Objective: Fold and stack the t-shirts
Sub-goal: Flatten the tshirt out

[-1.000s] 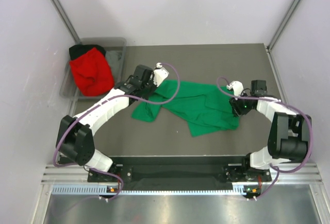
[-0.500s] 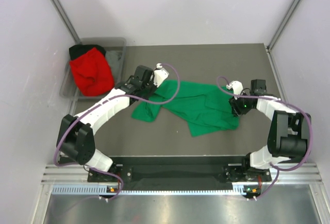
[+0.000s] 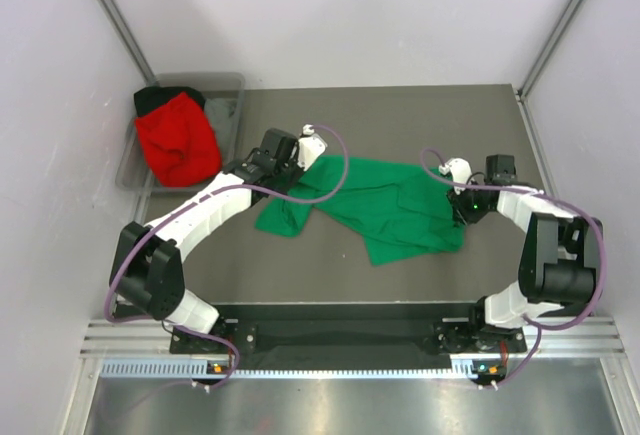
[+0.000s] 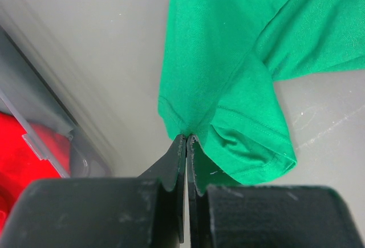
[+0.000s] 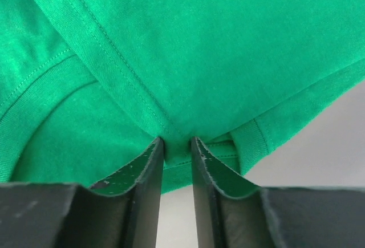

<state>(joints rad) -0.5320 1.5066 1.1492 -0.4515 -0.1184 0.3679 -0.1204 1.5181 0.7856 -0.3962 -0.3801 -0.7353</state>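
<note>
Right fingers (image 5: 145, 179) have closed in — pinching the green t-shirt (image 5: 228, 60)

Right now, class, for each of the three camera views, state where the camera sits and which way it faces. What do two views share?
Top external: above and behind the bases, facing down at the table; shows left arm and right arm.
Left wrist: on the left wrist, facing along the left end effector, shut on the green t-shirt.
Right wrist: on the right wrist, facing along the right end effector, pinching the same shirt.
Shared: top and left wrist views both show the red t-shirt in the grey bin.
</note>
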